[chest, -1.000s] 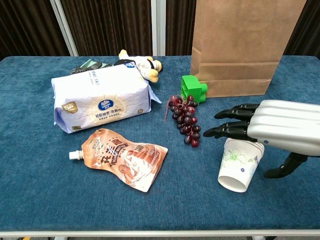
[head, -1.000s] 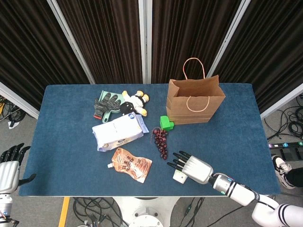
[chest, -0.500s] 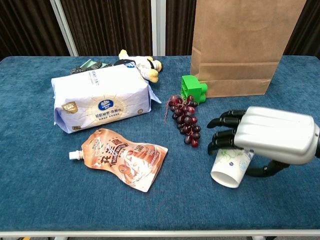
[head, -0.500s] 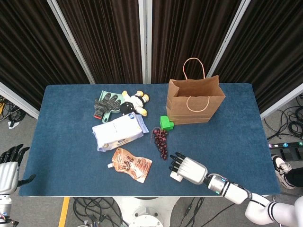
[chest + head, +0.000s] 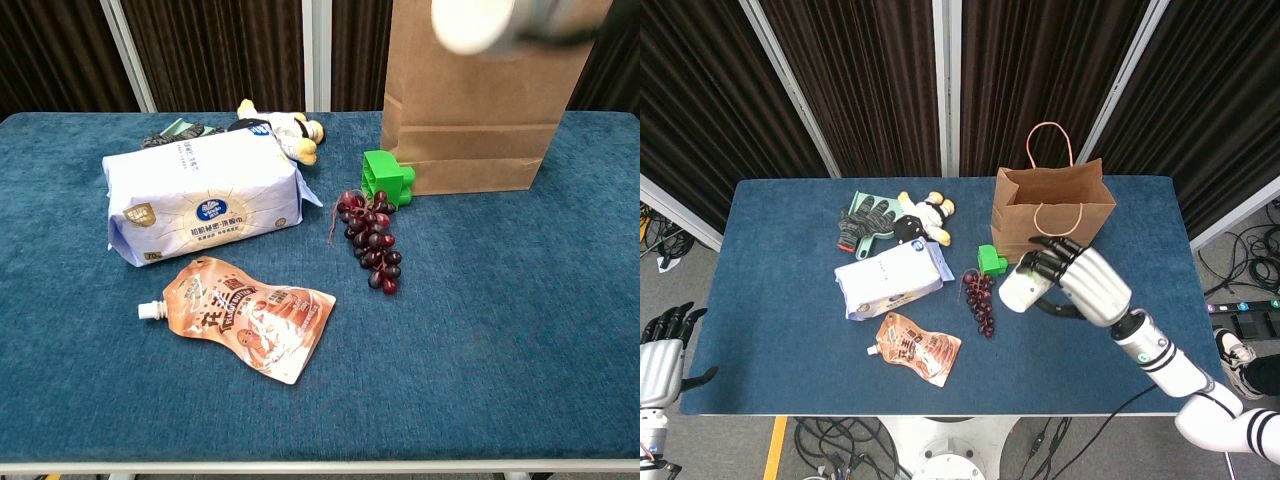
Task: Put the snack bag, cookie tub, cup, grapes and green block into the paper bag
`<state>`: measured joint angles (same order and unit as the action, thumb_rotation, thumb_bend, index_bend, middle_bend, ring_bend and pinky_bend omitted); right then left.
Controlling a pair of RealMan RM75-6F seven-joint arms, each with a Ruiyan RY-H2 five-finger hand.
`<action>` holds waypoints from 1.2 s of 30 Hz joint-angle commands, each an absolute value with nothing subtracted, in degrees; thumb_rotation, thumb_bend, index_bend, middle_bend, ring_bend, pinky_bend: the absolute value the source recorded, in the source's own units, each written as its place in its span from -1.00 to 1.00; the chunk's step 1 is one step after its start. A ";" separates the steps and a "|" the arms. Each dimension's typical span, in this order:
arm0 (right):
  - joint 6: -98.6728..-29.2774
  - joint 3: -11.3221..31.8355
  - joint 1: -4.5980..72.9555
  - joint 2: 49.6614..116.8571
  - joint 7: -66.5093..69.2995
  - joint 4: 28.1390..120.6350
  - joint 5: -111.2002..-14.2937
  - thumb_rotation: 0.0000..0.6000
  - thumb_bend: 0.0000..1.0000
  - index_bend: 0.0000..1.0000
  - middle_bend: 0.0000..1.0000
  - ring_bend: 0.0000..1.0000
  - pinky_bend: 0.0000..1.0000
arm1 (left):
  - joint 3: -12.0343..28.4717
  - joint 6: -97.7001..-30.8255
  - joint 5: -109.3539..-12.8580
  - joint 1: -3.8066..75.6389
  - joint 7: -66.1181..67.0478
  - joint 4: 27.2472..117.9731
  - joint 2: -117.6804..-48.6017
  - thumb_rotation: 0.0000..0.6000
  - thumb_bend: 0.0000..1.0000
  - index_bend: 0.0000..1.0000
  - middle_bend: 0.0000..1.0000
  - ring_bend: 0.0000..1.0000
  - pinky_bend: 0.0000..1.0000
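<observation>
Dark pleated curtains are hanging behind the blue tabletop [image 5: 790, 300] you are working over. Your right robot hand [image 5: 1080, 282] is holding the cup [image 5: 1022, 288] on its side in the air, right of centre in the head view, just in front of the paper bag [image 5: 1050, 215]; in the chest view the cup [image 5: 472, 22] is showing blurred at the top edge. The green block [image 5: 388, 178] is sitting against the bag's lower left corner, with the grapes [image 5: 370, 240] lying just below it. The orange pouch [image 5: 250, 316] and white pack [image 5: 205, 203] are lying at centre left. Your left robot hand [image 5: 662, 345] is hanging at the lower left edge, fingers spread, holding nothing.
</observation>
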<state>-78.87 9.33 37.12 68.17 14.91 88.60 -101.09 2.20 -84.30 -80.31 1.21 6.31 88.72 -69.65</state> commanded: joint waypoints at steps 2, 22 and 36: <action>-79.90 15.34 38.73 64.45 20.47 92.13 -94.62 1.00 -0.65 -0.29 -0.24 -0.62 -0.39 | 2.13 -84.34 -80.22 1.10 6.23 88.64 -69.66 1.00 -0.92 -0.54 -0.59 -0.76 -0.70; -55.51 22.01 48.91 68.43 16.72 80.58 -68.56 1.00 -0.65 -0.33 -0.24 -0.62 -0.39 | 1.89 -84.03 -79.95 0.87 5.52 88.21 -69.85 1.00 -0.92 -0.54 -0.59 -0.76 -0.70; -46.19 20.67 51.13 70.54 13.28 75.87 -62.36 1.00 -0.65 -0.71 -0.48 -0.82 -0.52 | 1.82 -83.84 -79.82 0.80 5.44 88.01 -70.03 1.00 -0.92 -0.54 -0.59 -0.76 -0.70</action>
<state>-46.95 20.89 51.04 70.74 13.62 76.04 -62.93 1.82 -83.84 -79.82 0.80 5.43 88.01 -70.03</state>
